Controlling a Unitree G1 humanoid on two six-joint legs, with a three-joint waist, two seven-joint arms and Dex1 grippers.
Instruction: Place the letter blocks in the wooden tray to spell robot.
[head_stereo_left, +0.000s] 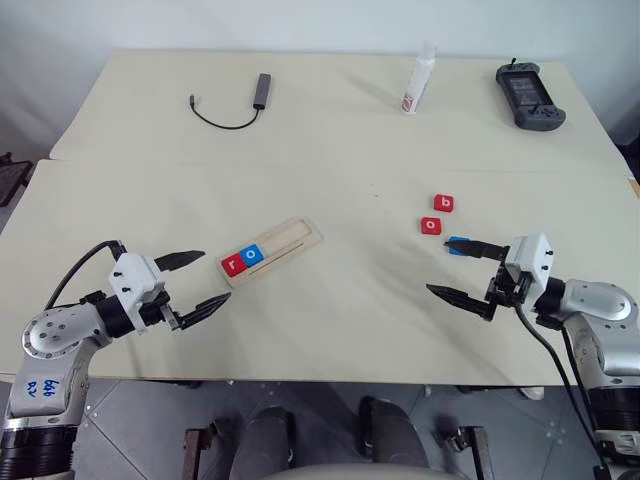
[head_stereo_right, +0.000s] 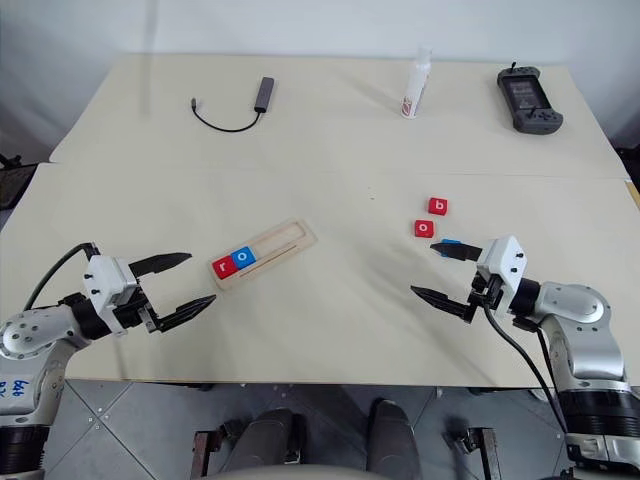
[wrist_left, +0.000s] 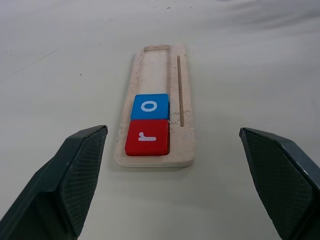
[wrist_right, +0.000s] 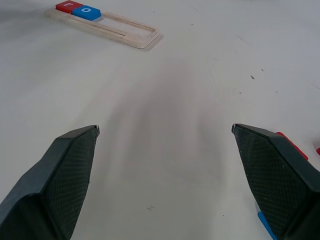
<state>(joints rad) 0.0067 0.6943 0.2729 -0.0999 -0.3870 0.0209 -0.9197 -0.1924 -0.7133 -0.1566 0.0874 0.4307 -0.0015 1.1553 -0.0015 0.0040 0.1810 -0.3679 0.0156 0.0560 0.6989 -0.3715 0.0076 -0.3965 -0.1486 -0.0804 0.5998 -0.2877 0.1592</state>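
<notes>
Letter blocks: we are seeing the left gripper (head_stereo_left: 194, 281) gaping wide, empty, near the wooden tray (head_stereo_left: 300, 240) holding red r (head_stereo_left: 233, 265) and blue o (head_stereo_left: 252, 255); right gripper (head_stereo_left: 463, 270) likewise spread wide beside the blue tile (head_stereo_left: 457, 244); red o (head_stereo_left: 430, 226) and red b (head_stereo_left: 444, 203) lying loose just beyond.

Right end effector (head_stereo_left: 462, 270) finger partly hides 1 blue block (head_stereo_left: 458, 244); its letter unreadable.
</notes>
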